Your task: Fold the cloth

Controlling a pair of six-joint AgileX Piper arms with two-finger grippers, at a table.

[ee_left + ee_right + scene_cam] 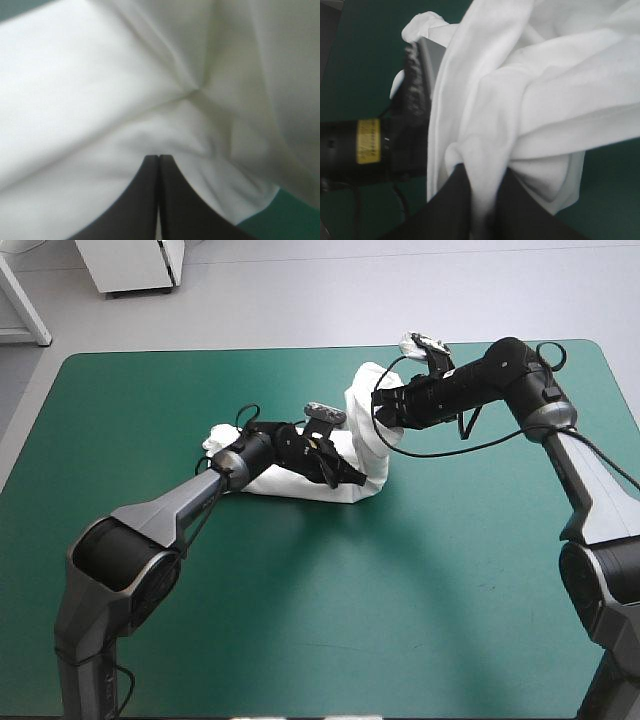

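The white T-shirt (365, 440) lies as a crumpled heap near the middle of the teal-green table (300, 620). My left gripper (345, 475) moves fast just above the heap. In the left wrist view its black fingers meet in an arch (159, 159), shut above the T-shirt (100, 90), with a thin sliver of white between them. My right gripper (383, 410) holds the heap's far right part lifted well up. In the right wrist view a bunch of T-shirt (560, 90) runs between its nearly shut fingers (484, 172).
My left arm (370, 145) lies close beside the held cloth in the right wrist view. Bare teal-green cover (480, 570) surrounds the heap on all sides. A white cabinet (130, 265) stands beyond the table's far left edge.
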